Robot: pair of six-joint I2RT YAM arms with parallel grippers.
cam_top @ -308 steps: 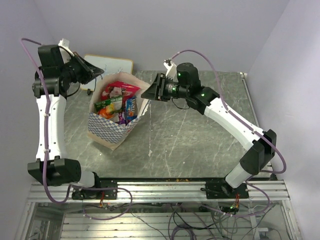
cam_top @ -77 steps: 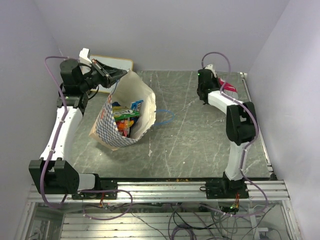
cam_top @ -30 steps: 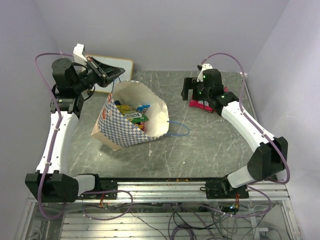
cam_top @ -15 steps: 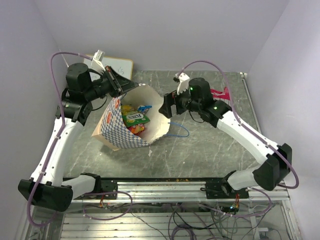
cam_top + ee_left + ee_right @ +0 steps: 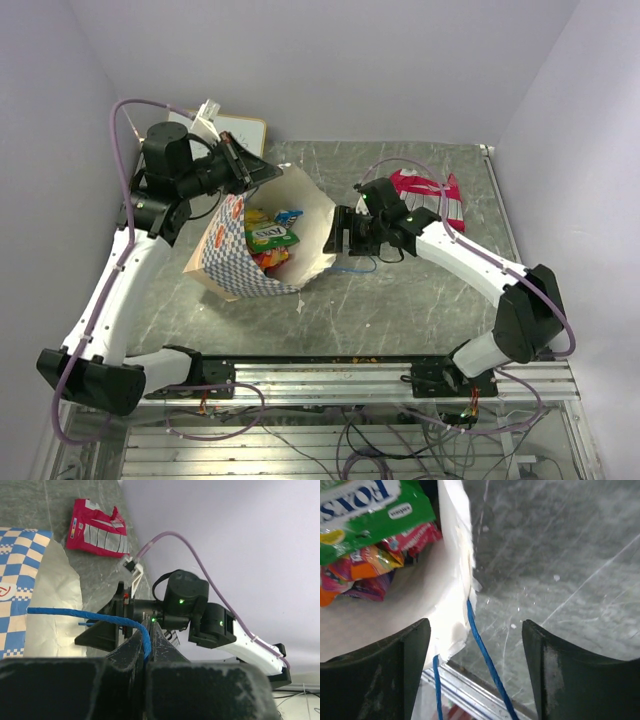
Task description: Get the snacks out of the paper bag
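Observation:
The paper bag (image 5: 235, 265) leans open on the table, with green, orange and blue snacks (image 5: 268, 238) inside. My left gripper (image 5: 266, 172) is shut on the bag's blue cord handle (image 5: 142, 636) at the back rim and holds it up. My right gripper (image 5: 331, 234) is open and empty at the bag's right rim (image 5: 456, 575), with the other blue cord handle (image 5: 487, 660) between its fingers. A green packet (image 5: 367, 507) and red and orange packets lie just inside. A red-pink packet (image 5: 428, 190) lies on the table at the back right; it also shows in the left wrist view (image 5: 97, 525).
A framed whiteboard (image 5: 240, 130) leans at the back left behind the bag. The blue handle loop (image 5: 362, 264) trails on the table to the right of the bag. The metal rail (image 5: 330, 375) runs along the near edge.
The right gripper left the red-pink packet at the back right and moved back down to the bag's right rim. The left gripper keeps hold of the handle; the bag has tipped more open.

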